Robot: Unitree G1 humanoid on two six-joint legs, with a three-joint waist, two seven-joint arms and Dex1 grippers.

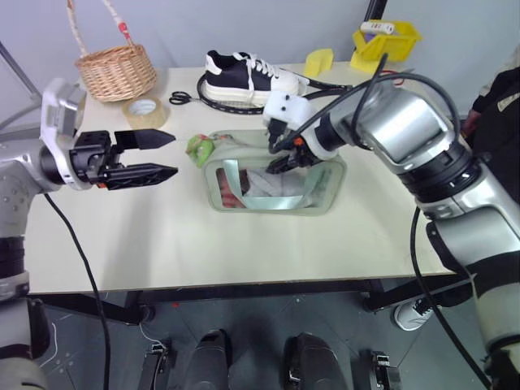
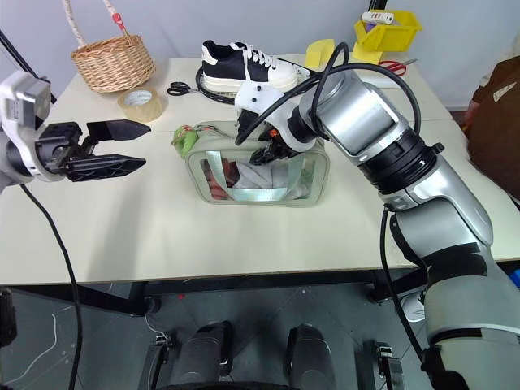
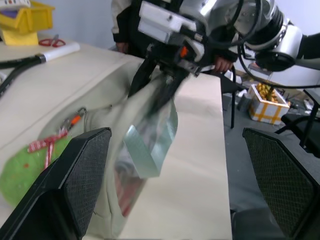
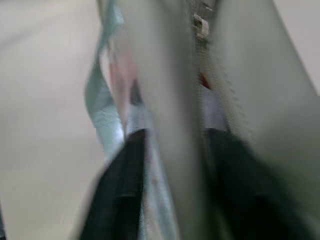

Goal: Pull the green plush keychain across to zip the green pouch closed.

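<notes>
The green pouch (image 1: 272, 191) stands in the middle of the table, its clear window facing me. The green plush keychain (image 1: 199, 149) hangs at the pouch's left end, also seen as a lime ball (image 3: 25, 167) in the left wrist view. My right gripper (image 1: 280, 158) reaches down onto the pouch's top near its middle. Its black fingers (image 4: 132, 170) sit either side of the top fabric, closing on it. My left gripper (image 1: 173, 154) hovers level to the left of the keychain, open and pointing at it, a short gap away.
At the back of the table are a wicker basket (image 1: 116, 69), a tape roll (image 1: 146, 110), scissors (image 1: 180, 98), a black-and-white shoe (image 1: 248, 77) resting on a black racket, and a yellow bin (image 1: 386, 41). A person (image 1: 496, 114) stands at the right edge.
</notes>
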